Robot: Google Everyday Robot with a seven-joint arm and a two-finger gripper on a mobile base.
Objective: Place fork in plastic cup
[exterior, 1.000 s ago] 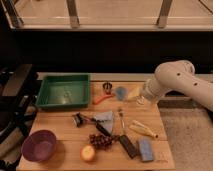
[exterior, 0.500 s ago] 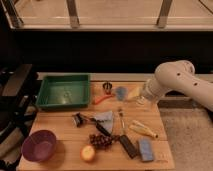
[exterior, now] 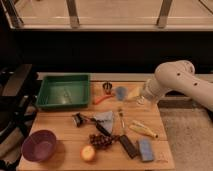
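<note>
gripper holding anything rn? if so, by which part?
Cannot tell. The gripper hangs in the air near the right edge of the table; the fork lies on the wood apart from it, so not the fork.

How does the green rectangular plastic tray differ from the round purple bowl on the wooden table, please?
The green rectangular plastic tray is straight-walled, larger and sits at the back left; the round purple bowl is smaller and sits at the front left corner. Both are open containers resting on the wooden table. The gripper is at the table's right side, away from both.
</note>
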